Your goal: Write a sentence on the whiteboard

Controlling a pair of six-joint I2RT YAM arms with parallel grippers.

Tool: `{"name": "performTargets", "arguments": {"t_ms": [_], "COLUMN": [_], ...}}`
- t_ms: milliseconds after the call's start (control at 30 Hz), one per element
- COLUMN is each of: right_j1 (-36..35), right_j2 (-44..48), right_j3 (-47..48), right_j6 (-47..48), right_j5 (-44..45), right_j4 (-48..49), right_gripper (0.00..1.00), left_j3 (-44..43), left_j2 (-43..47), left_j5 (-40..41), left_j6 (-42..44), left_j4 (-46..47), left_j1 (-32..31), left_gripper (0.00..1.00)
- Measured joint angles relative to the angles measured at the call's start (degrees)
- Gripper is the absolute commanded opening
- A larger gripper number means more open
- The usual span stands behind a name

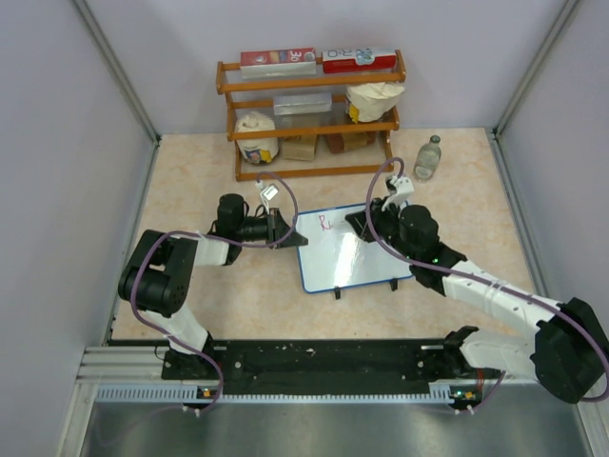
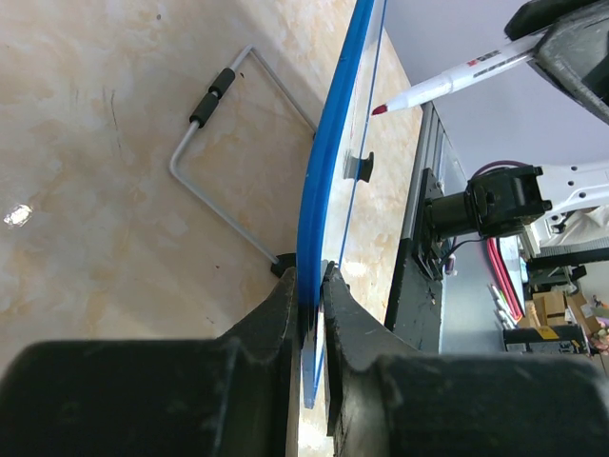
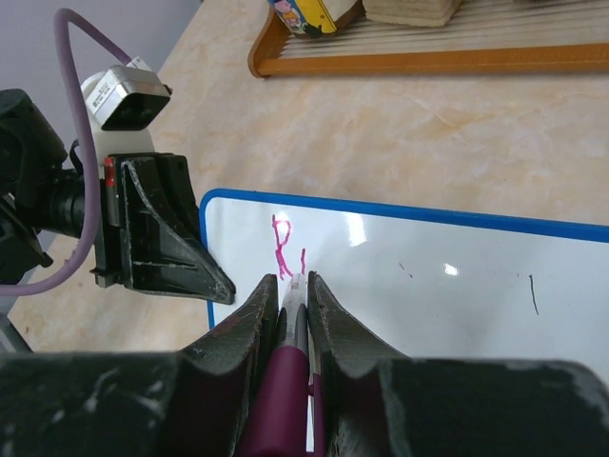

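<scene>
The whiteboard (image 1: 347, 257), white with a blue frame, stands tilted on the table's middle. My left gripper (image 1: 282, 231) is shut on its left edge; the left wrist view shows the fingers (image 2: 276, 324) clamping the blue frame (image 2: 324, 181). My right gripper (image 1: 366, 221) is shut on a marker (image 3: 285, 381) with a white body and a magenta back end, its tip at the board's upper left. The sentence (image 3: 284, 248) shows only a pink "R" and a short stroke beside it, also faint in the top view (image 1: 326, 224). The marker's tip (image 2: 381, 109) sits close to the board face.
A wooden shelf (image 1: 309, 114) with boxes and bags stands at the back. A small clear bottle (image 1: 429, 157) stands right of it. The board's wire stand (image 2: 224, 162) rests on the table behind it. A black rail (image 1: 314, 357) runs along the near edge.
</scene>
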State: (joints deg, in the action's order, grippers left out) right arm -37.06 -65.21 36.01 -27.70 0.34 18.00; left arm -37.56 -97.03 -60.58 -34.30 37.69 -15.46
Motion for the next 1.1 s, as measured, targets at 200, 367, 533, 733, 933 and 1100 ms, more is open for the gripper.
{"name": "performTargets", "arguments": {"t_ms": [200, 367, 533, 733, 933, 1100], "right_j1": [0.0, 0.0, 0.0, 0.0, 0.0, 0.0], "right_j2": [0.7, -0.4, -1.8, -3.9, -4.7, -4.7], "right_j3": [0.2, 2.2, 3.2, 3.5, 3.5, 3.5], "right_j6": [0.0, -0.1, -0.5, -0.5, -0.8, -0.9], "right_j5": [0.0, 0.2, 1.1, 2.1, 2.4, 2.6], "right_j4": [1.1, 1.7, 2.5, 2.5, 2.8, 2.8], "right_gripper": [0.00, 0.00, 0.00, 0.00, 0.00, 0.00], "left_j3": [0.0, -0.1, -0.2, -0.2, -0.2, -0.2], "left_j2": [0.0, 0.0, 0.0, 0.0, 0.0, -0.1], "left_j5": [-0.1, -0.1, -0.1, -0.1, 0.1, 0.1], "left_j6": [0.1, 0.2, 0.3, 0.3, 0.3, 0.3], "left_j4": [0.0, -0.2, -0.3, -0.4, -0.7, -0.7], "left_j1": [0.0, 0.0, 0.0, 0.0, 0.0, 0.0], "left_gripper": [0.00, 0.00, 0.00, 0.00, 0.00, 0.00]}}
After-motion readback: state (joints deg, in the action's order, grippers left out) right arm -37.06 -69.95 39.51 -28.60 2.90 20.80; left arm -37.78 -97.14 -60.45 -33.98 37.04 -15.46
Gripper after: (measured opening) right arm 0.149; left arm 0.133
